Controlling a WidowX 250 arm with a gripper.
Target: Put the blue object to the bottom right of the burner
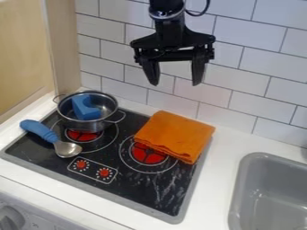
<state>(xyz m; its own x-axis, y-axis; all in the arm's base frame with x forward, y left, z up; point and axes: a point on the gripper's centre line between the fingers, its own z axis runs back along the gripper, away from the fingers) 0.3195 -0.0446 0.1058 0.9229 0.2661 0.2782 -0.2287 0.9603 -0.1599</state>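
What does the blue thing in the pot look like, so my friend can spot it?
On the black stove, find the silver pot at the back left. Inside sits a chunky, notched blue block. The spoon's blue handle lies outside the pot.

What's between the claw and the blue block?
No loose object. In the camera view, the line from claw to block crosses tiled wall, some counter and the pot's right rim.

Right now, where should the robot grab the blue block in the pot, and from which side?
Probably from above: the blue block sits inside the pot, whose wall would hinder a sideways reach. The jaws could pinch its upper arm, which looks narrow beside the notch.
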